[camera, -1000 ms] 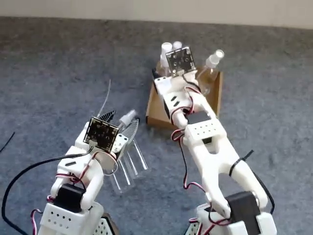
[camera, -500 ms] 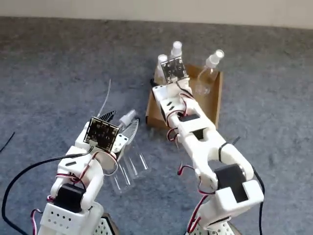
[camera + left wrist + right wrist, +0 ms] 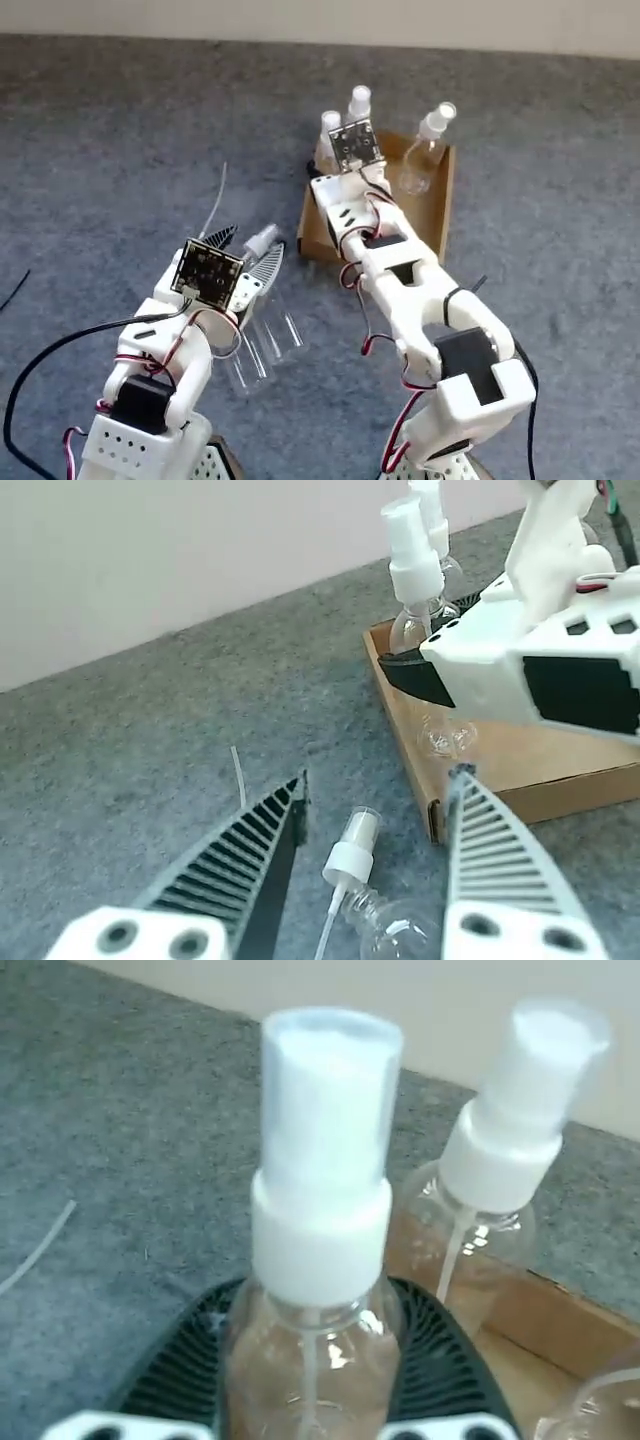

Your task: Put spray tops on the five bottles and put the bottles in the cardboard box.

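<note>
From above, three capped bottles [image 3: 430, 140] stand in the cardboard box [image 3: 440, 215], and others [image 3: 265, 335] lie on the surface [image 3: 120, 130] left of it.

In the left wrist view, the left gripper [image 3: 380, 780], jaws apart, hovers well above a lying bottle [image 3: 375, 920] just outside the box, pointing out over it.

In the right wrist view, the right gripper [image 3: 318, 1310] has its jaws clamped on an upright bottle [image 3: 310, 1360] at the box's corner, likely steadying it beside a neighbour [image 3: 480, 1210].

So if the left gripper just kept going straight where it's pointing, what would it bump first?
The left gripper would likely pass over the lying bottle and hit the box or the right gripper first; depth is unclear.
</note>
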### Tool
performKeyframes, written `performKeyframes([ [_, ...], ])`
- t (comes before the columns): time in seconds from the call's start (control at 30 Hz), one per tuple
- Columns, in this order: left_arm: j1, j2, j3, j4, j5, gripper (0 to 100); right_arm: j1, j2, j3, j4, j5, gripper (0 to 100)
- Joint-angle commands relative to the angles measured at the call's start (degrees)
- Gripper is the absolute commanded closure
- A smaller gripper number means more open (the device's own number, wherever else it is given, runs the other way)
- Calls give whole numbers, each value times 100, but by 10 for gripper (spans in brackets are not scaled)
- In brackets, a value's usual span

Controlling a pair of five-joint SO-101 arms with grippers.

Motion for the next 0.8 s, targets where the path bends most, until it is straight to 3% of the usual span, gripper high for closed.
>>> performKeyframes([
  [0.0, -84, -48, -13, 9, -53, 797, 48, -4, -66, 13, 9, 875],
  [0.4, -84, -48, -13, 9, -53, 797, 48, -22, -66, 31, 35, 745],
  [0.77, -84, -48, -13, 9, -53, 797, 40, -936, -57, 725, 0, 741],
])
